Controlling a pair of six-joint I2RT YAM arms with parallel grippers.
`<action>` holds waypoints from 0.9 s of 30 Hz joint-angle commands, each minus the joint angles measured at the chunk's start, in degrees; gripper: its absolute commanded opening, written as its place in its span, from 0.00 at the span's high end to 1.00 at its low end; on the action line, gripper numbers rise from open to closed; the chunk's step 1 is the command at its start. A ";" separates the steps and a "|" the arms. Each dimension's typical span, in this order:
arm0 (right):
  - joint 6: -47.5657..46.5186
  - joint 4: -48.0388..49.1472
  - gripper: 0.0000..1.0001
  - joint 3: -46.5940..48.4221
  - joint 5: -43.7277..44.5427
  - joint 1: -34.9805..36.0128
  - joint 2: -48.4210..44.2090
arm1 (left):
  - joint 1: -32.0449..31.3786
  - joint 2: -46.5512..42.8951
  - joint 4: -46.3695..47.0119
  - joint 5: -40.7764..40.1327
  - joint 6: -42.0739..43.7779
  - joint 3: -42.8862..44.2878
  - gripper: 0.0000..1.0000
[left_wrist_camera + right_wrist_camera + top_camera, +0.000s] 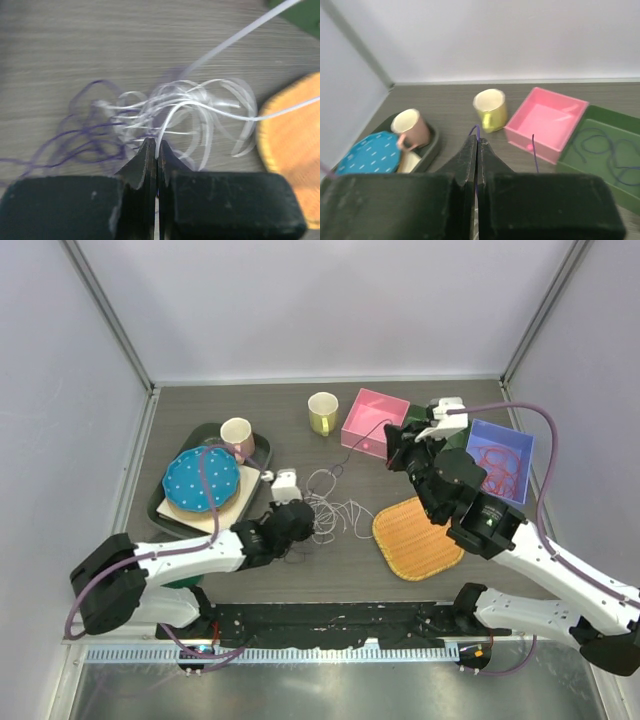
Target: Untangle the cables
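Left arm lies low across the worktop [250, 410], reaching from the near-left corner in toward the middle. The left claw [157, 145] sits right at the near-left edge of the cables [335, 508]. Its jaws are squeezed together, and a white cable [200, 107] curves straight down into the tips, so it looks pinched on that one.

Right arm comes up from the near-right corner, passes over the woven mat [415, 538], and ends raised just beside the pink box [375, 420]. The right claw [477, 140] is clamped too, with a purple cable [475, 131] poking out between the tips. From above, that strand runs down-left from the claw to the pile.

The pile itself sits mid-worktop, just left of the mat. It's a loose mess of white loops, with purple loops mixed in on the left side in the left wrist view. The whole thing is blurry up close, so I can't trace which strand crosses which.

A few red cables [497, 465] are coiled in the blue box [520, 440] on the right. There are also purple loops in the green tray [592, 120] next to the pink box.
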 commanded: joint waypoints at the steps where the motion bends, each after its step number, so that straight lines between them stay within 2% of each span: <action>1: -3.28 2.20 0.99 1.80 11.52 -4.04 -0.96 | 7.38 -8.13 -2.23 5.20 -7.57 -9.00 1.00; 3: -2.23 0.54 0.99 2.41 11.08 -10.36 0.61 | 8.89 -10.34 -5.30 5.12 -9.94 -11.21 1.00; 4: -0.57 -0.43 0.99 2.86 8.56 -13.00 1.32 | 10.12 -12.18 -6.53 4.86 -10.83 -12.44 1.00; 5: 0.32 -1.48 0.99 3.29 7.14 -18.68 2.29 | 10.74 -12.98 -9.24 4.16 -11.88 -12.89 1.00; 10: 5.68 -6.41 0.99 4.97 -2.53 -32.96 5.89 | 16.70 -16.94 -16.38 3.71 -17.15 -14.56 1.00; 13: 7.18 -7.11 0.99 4.71 -5.62 -36.31 5.55 | 19.00 -18.79 -20.16 3.36 -18.65 -15.00 1.00; 19: 7.88 -8.34 0.99 4.18 -3.69 -41.13 4.67 | 22.96 -22.65 -29.02 2.04 -21.46 -15.53 1.00; 22: 8.76 -8.61 0.99 3.74 -5.61 -43.08 3.88 | 24.19 -24.41 -30.19 2.13 -22.88 -16.23 1.00; 24: 8.41 -7.39 0.99 3.39 -10.50 -43.17 3.27 | 24.37 -25.38 -27.75 3.53 -19.30 -16.67 0.99; 25: 7.45 -6.42 0.99 3.04 -12.89 -43.17 3.09 | 24.37 -26.42 -21.98 8.06 -16.23 -17.80 0.90; 26: 6.92 -5.11 0.99 2.51 -16.48 -43.17 2.83 | 24.37 -26.87 -19.14 10.72 -12.89 -18.25 0.86; 27: 6.31 -3.01 0.99 1.90 -22.96 -43.17 2.82 | 24.37 -27.40 -16.59 13.79 -8.86 -18.69 0.79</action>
